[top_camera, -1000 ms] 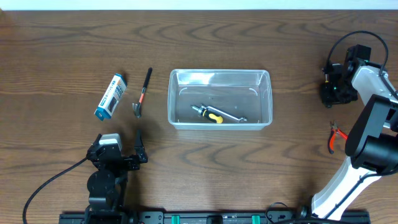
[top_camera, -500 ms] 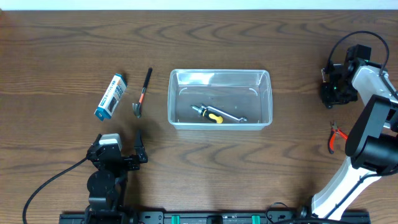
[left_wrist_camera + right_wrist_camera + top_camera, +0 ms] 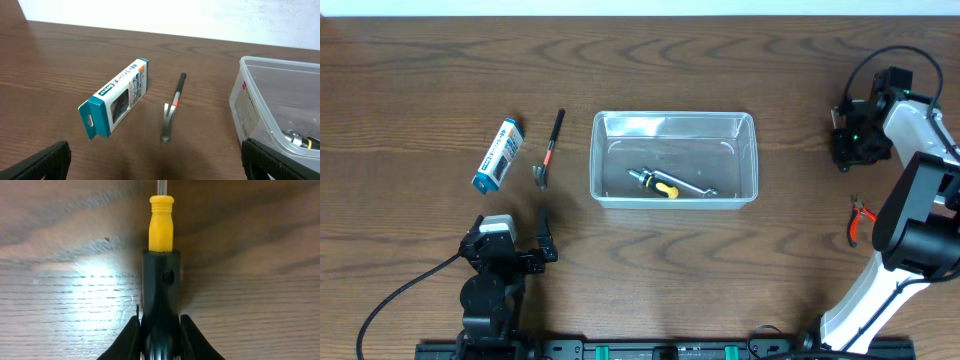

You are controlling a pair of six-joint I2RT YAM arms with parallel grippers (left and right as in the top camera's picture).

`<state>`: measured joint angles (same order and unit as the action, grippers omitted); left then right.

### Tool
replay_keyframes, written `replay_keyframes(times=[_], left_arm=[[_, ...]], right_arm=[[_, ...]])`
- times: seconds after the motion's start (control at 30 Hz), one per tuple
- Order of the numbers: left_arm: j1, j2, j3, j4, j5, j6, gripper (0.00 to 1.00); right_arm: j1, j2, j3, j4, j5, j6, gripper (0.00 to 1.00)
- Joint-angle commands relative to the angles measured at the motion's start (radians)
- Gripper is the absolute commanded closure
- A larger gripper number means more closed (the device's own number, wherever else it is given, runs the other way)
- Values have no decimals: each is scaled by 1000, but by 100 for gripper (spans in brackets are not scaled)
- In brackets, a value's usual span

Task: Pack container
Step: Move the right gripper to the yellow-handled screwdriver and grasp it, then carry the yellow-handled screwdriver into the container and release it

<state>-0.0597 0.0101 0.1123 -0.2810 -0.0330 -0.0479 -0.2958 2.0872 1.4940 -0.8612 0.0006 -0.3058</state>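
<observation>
The clear container (image 3: 675, 118) stands mid-table; it also shows at the right of the left wrist view (image 3: 260, 107). A yellow-and-black handled tool (image 3: 662, 184) and a metal tool lie inside it. My right gripper (image 3: 857, 140) is at the far right of the table. In the right wrist view its fingers (image 3: 160, 332) are shut on the black-and-yellow handle of a screwdriver (image 3: 161, 255) close above the wood. My left gripper (image 3: 510, 256) is open and empty near the front left, its fingers wide apart in the left wrist view (image 3: 162, 162).
A blue-and-white box (image 3: 497, 155) (image 3: 116, 97) and a small hammer (image 3: 548, 150) (image 3: 171, 107) lie left of the container. Red-handled pliers (image 3: 861, 218) lie at the right, partly behind the right arm.
My right gripper has shifted slightly toward the far edge of the table with the screwdriver in it. The left arm has not moved.
</observation>
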Motion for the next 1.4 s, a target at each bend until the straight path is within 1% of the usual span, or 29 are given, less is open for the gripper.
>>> replay_keyframes(times=[0.0, 0.3, 0.43, 0.57, 0.7, 0.9, 1.13, 1.37], left_arm=[[4, -6, -23, -9, -1, 10, 2], [4, -6, -23, -9, -1, 10, 2], [4, -6, -23, -9, -1, 10, 2], [4, -6, -23, -9, -1, 10, 2], [4, -6, -23, -8, -1, 10, 2], [4, -6, -23, -9, -1, 10, 2], [4, -6, -23, -9, -1, 10, 2], [4, -6, -23, -9, -1, 10, 2]], right_arm=[[14, -57, 66, -21, -17, 14, 99], [36, -159, 130, -48, -66, 13, 99], [83, -229, 131, -48, -69, 3, 99], [150, -311, 131, -49, -69, -55, 99], [226, -401, 131, -49, -69, -71, 99], [396, -488, 131, -72, -69, -154, 99], [592, -492, 130, -123, -69, -248, 99], [713, -459, 129, -176, -74, -348, 99]])
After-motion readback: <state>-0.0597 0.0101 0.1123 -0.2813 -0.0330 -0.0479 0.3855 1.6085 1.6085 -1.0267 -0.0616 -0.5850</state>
